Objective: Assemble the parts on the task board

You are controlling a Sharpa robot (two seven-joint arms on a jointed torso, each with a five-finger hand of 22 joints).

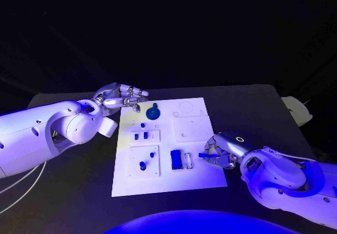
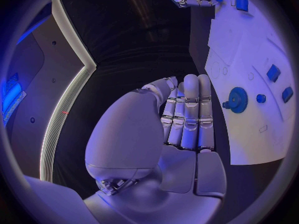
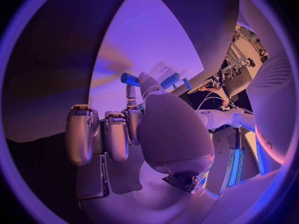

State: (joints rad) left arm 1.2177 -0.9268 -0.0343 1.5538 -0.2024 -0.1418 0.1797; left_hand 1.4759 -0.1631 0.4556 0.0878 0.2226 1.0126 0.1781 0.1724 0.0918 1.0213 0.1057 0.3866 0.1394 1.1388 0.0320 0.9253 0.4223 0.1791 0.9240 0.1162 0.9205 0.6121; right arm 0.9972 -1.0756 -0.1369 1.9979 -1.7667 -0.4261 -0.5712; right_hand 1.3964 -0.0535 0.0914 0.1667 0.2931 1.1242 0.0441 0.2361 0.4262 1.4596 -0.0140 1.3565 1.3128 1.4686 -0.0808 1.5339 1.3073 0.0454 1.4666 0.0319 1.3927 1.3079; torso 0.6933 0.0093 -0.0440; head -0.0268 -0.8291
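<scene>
Nearest, at the board's near-right edge: right hand (image 1: pixel 223 152), fingers pinching a small blue part (image 1: pixel 204 155). Going left to right: left hand (image 1: pixel 121 96) hovering off the task board's (image 1: pixel 198 178) far-left corner, fingers curled together around nothing; blue round knob (image 1: pixel 154 113) just right of it on the board; blue block (image 1: pixel 176 159) and white slot (image 1: pixel 188 160) nearer, mid-board. Held part's long axis pointing left, toward that slot, just left of the fingertips (image 3: pixel 131 91). Right hand clearly nearer; likely a short leftward reach to seat it. All on a black worktop (image 1: pixel 70 195).
</scene>
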